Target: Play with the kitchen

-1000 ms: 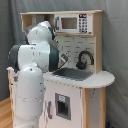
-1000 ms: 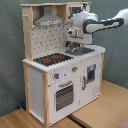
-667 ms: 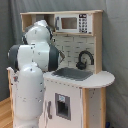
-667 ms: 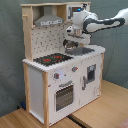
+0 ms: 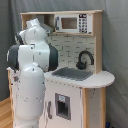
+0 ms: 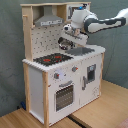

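On a wooden floor (image 6: pixel 100 107) before grey curtains (image 6: pixel 10 60), the kitchen (image 6: pixel 62 65) fills mid-frame in both exterior views. Gripper (image 6: pixel 65 42) hovers centre-frame above the counter; its fingers' state I cannot tell.

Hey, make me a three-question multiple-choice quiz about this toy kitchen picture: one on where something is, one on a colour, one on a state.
1. Where is the gripper in the second exterior view?
A. above the counter between stovetop and sink
B. inside the oven
C. on the floor

2. What colour are the stovetop burners?
A. blue
B. red
C. green

3. The oven door is:
A. removed
B. wide open
C. closed

Answers:
1. A, it hangs over the counter of the kitchen, below the grey hood.
2. B, red rings show on the black top.
3. C, the door sits flush with the front panel.
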Tool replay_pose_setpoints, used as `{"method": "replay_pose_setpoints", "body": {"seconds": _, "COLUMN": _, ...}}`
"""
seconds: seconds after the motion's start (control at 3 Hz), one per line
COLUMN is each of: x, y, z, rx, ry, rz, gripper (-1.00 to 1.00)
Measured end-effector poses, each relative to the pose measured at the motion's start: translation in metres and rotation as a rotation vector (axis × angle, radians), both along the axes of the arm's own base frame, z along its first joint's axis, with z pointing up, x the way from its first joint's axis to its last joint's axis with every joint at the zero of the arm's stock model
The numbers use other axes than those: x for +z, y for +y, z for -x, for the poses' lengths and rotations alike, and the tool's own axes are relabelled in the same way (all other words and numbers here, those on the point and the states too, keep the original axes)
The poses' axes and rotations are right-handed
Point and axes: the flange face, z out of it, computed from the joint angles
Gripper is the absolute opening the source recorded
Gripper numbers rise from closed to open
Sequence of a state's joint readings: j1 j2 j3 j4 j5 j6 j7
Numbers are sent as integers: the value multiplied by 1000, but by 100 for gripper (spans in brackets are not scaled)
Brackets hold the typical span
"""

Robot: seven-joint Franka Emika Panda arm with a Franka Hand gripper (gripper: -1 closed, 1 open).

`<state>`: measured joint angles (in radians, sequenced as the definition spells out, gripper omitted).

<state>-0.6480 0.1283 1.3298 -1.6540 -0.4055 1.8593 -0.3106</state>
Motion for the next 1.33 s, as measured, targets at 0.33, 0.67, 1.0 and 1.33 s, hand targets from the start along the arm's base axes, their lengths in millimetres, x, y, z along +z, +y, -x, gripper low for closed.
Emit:
{"method": "replay_pose_setpoints", "body": {"seconds": 0.33, "x": 1, "y": 28, "z": 10, "rx": 12, "ry": -19, "rz": -93, "gripper": -100}}
{"method": "replay_pose_setpoints", "body": {"seconds": 0.67, "x": -3, "y": 50, "z": 14, "rx": 30, "ry": -13, "rz": -179, "gripper": -100}}
{"method": "replay_pose_setpoints", "body": {"seconds": 1.0, "x": -11, "y": 69, "z": 17, "rx": 48, "ry": 15, "rz": -256, "gripper": -100}}
{"method": "replay_pose_setpoints", "body": {"seconds": 1.33, "x": -25, "y": 83, "z": 16, "rx": 38, "ry": 80, "rz": -312, "gripper": -100}}
